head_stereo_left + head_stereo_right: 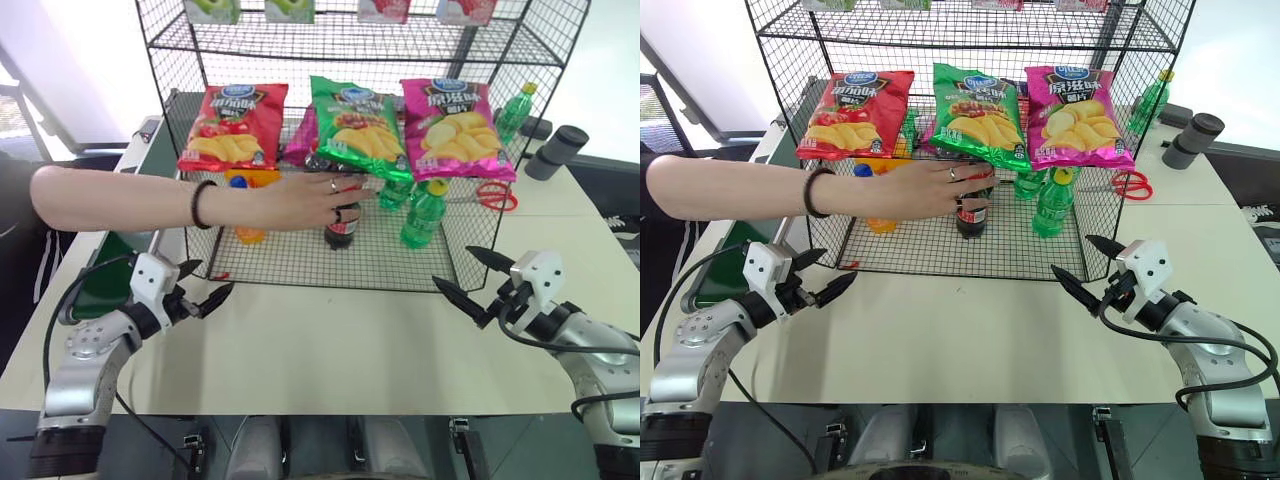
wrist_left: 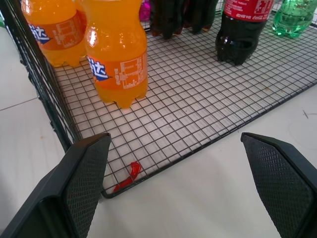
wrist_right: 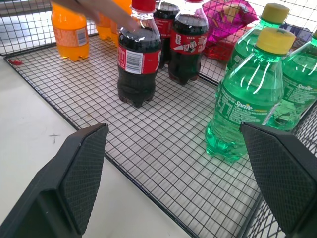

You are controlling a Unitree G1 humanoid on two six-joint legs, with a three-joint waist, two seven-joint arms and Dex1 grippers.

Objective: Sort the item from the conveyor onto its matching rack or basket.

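A person's hand (image 1: 320, 200) reaches in from the left and holds the top of the cola bottle (image 1: 340, 226), which stands upright on the floor of the black wire basket (image 1: 290, 258). The same bottle shows in the right wrist view (image 3: 138, 64), in front of other cola bottles. The dark green conveyor (image 1: 108, 268) runs along the table's left side, partly behind the person's arm. My left gripper (image 1: 216, 276) is open and empty just outside the basket's front left corner. My right gripper (image 1: 452, 266) is open and empty at the front right corner.
Orange-drink bottles (image 2: 119, 54) stand at the basket's left, green Sprite bottles (image 3: 245, 99) at its right. Chip bags (image 1: 360, 125) hang on the rack above. Red scissors (image 1: 492, 195) and a dark cylinder (image 1: 556, 152) lie on the table at the right. The white table (image 1: 330, 340) lies bare between my grippers.
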